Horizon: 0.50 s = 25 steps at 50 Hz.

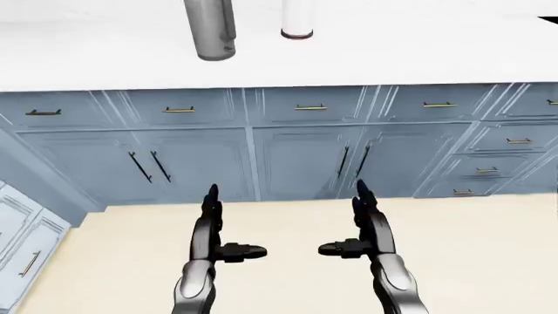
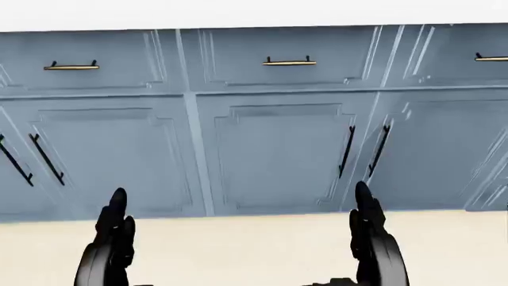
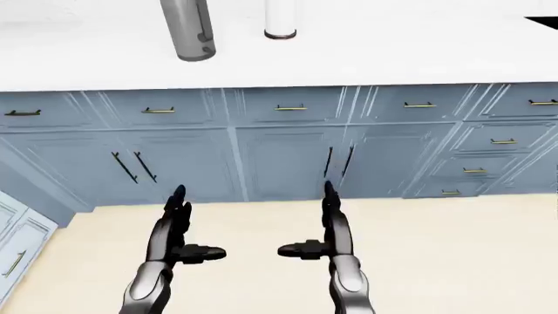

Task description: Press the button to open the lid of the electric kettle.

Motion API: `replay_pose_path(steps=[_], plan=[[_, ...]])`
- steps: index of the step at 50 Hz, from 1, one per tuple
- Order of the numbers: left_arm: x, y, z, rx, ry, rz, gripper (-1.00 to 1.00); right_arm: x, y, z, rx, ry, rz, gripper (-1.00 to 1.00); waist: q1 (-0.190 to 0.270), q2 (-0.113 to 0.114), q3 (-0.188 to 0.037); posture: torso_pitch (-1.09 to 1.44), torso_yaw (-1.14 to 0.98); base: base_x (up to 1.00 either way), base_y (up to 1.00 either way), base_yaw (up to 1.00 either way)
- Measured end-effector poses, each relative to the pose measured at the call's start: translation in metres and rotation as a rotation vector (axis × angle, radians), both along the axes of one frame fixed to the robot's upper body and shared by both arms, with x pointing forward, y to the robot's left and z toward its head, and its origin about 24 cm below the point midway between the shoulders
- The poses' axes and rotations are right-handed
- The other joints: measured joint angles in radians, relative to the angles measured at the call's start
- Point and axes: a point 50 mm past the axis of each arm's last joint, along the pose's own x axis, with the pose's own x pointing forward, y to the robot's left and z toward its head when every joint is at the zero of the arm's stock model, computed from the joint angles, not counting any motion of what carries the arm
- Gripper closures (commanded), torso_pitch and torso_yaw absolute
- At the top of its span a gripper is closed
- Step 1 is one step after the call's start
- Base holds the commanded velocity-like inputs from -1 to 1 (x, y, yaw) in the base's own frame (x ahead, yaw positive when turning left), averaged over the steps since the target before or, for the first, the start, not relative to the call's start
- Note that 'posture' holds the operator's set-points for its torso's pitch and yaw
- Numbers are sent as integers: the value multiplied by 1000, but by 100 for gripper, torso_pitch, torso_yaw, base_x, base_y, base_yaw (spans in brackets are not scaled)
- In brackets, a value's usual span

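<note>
kettle (image 1: 212, 29) sits on counter (image 1: 418, 55) at top left of left-eye view, lid and button cut off. left hand (image 1: 212, 229) and right hand (image 1: 366, 226) spread, empty, low over floor. step closer first, then raise one finger to the button.

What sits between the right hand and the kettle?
In the left-eye view, between right hand and kettle: only blue cabinet doors, the drawer row and bare white counter. Nothing blocks the way.

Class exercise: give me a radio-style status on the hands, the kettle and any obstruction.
Left hand and right hand open, empty, low over floor. Kettle on counter, top cut off, untouched. Nothing between.
</note>
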Motion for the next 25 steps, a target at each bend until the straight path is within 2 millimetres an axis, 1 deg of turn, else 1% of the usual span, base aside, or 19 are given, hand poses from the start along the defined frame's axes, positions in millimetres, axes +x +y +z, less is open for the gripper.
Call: replay_pose_path(steps=[1,3,4,5,7,10,12,14,15,18,20,22,25], plan=[[0,2,6,-23,-9,11,-100,2,1,7,15,-16,-9,-100,-3,-4,-7,0,0,0,0,0],[6,9,32,-57,-77,37,-100,12,0,35,35,-129,-35,-100,8,-1,-51,0,0,0,0,0],[8,11,39,-42,-104,40,-100,15,-1,45,25,-175,-36,-100,12,-5,-42,0,0,0,0,0],[7,13,40,-23,-111,40,-100,16,-2,48,20,-188,-31,-100,11,-6,-40,0,0,0,0,0],[4,17,36,-10,-97,33,-100,16,-5,47,18,-178,-28,-100,12,-4,-59,0,0,0,0,0],[2,19,38,-18,-74,16,-100,13,-8,45,27,-141,-20,-100,12,-4,-57,0,0,0,0,0],[2,19,45,-8,-80,-1,-100,12,-8,50,44,-125,-5,-100,10,-3,-54,0,0,0,0,0],[3,21,59,-10,-109,-15,-100,16,-12,64,61,-133,8,-100,8,-1,-51,0,0,0,0,0],[4,24,69,-14,-131,-18,-100,20,-16,75,67,-149,4,-100,7,-1,-51,0,0,0,0,0],[5,39,100,-7,-209,9,-100,28,-33,112,76,-236,-37,-100,10,-1,-63,0,0,0,0,0],[3,50,118,3,-259,42,-100,31,-43,133,76,-295,-63,-100,10,-2,-72,0,0,0,0,0],[0,58,135,10,-298,68,-100,33,-50,146,79,-329,-79,-100,9,-4,-77,0,0,0,0,0],[-3,67,152,19,-333,88,-100,35,-57,156,88,-337,-90,-100,9,-3,-74,0,0,0,0,0]])
